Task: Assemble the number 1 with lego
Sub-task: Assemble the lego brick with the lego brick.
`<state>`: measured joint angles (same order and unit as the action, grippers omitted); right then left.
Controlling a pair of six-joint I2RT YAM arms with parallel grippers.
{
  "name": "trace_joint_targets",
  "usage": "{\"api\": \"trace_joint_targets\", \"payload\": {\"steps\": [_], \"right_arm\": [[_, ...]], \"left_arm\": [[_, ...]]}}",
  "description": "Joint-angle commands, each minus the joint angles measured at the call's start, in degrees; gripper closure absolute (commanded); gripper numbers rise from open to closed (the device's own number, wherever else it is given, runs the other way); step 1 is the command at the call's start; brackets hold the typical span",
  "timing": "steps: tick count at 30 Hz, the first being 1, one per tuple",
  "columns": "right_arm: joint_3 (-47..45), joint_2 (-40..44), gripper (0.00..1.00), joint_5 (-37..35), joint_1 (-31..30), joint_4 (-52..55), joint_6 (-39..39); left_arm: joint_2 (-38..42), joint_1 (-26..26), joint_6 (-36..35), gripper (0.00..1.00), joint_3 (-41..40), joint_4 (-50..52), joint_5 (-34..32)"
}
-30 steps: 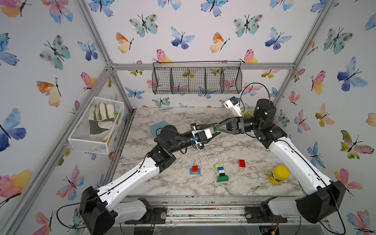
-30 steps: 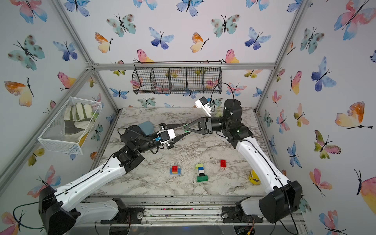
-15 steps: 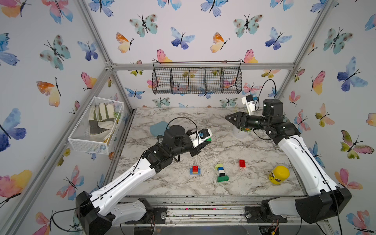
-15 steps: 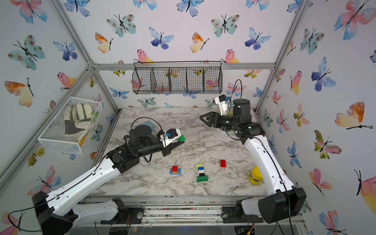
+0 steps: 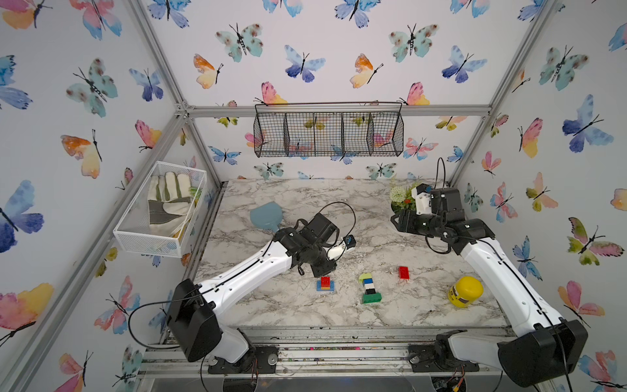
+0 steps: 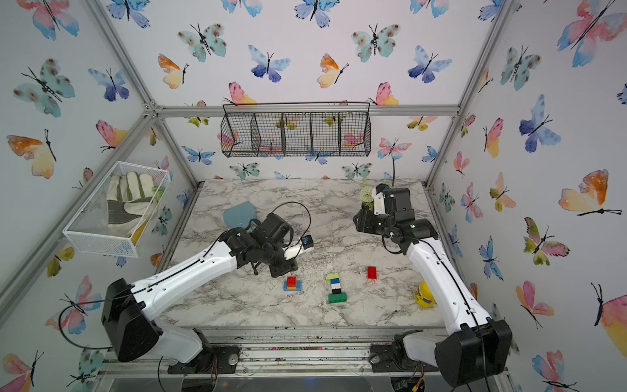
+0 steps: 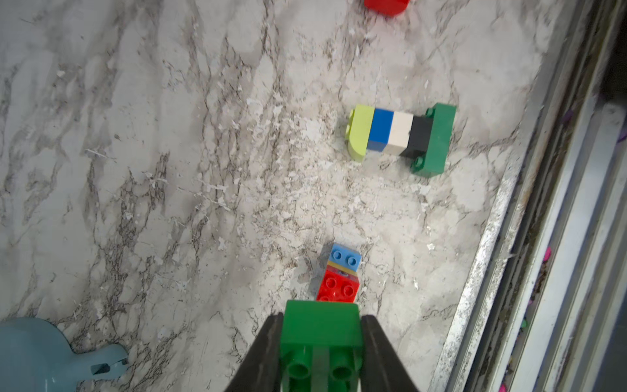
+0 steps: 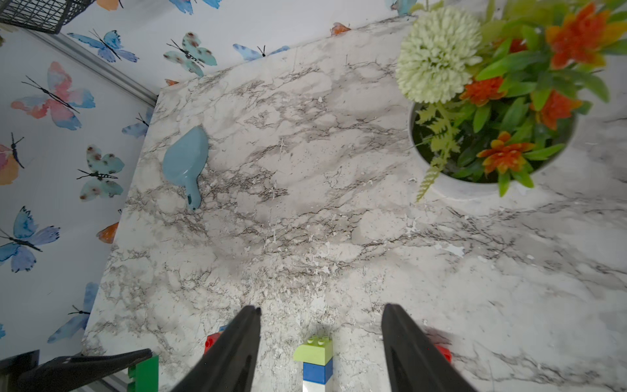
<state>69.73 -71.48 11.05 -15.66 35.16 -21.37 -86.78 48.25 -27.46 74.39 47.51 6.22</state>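
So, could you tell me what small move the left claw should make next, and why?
Probably ease the left claw down toward the red-topped stack: it grips a green brick close by it, and the right claw hangs open, empty.

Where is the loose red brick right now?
In both top views the loose red brick lies on the table toward the robot's right, between the striped lego column and the yellow jar, touching neither.

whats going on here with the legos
A two-armed robot is building a lego number 1. The left tool is shut on a green brick, close to a small red-topped stack. The right tool hangs open and empty farther back. A lime, blue, white, black and green column lies on the table, with a loose red brick beside it.
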Motion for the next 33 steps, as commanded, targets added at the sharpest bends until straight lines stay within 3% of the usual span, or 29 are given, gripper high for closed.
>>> {"api": "trace_joint_targets", "payload": {"steps": [1, 4, 12, 33], "right_arm": [[-1.29, 2.18, 0.39, -7.15, 0.41, 1.60, 0.06], [-0.54, 1.53, 0.40, -10.64, 0.37, 5.11, 0.00], [-0.39, 2.49, 0.40, -10.06, 0.46, 5.27, -0.17], [0.31, 1.54, 0.41, -7.92, 0.39, 5.01, 0.62]], "left_arm": [[-4.09, 2.00, -3.51, 0.79, 2.97, 7.22, -5.59], [-7.30, 3.43, -4.60, 0.79, 4.40, 8.01, -8.84], [-11.54, 5.39, -7.80, 0.83, 3.55, 8.36, -13.14], [-16.31, 5.45, -9.63, 0.87, 5.58, 8.74, -10.53]]}}
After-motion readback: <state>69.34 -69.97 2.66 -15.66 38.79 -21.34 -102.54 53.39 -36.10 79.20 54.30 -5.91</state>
